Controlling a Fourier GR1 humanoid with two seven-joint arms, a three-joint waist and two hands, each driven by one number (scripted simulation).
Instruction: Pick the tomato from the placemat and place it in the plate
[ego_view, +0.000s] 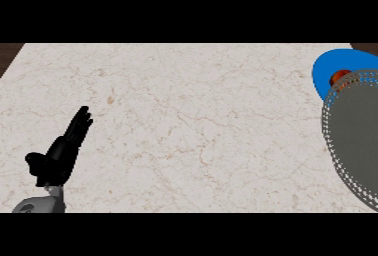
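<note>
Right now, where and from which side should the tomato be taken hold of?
Probably from above and its far side: only the top of the tomato shows on the blue placemat, with the grey plate hiding its near side. The left hand rests open far off.

- The left hand (59, 152) is resting open near the lower left edge of the head view, fingers straight and pointing up and slightly right.
- Its thumb is sticking out to the left.
- Below the hand, a grey forearm is showing.
</note>
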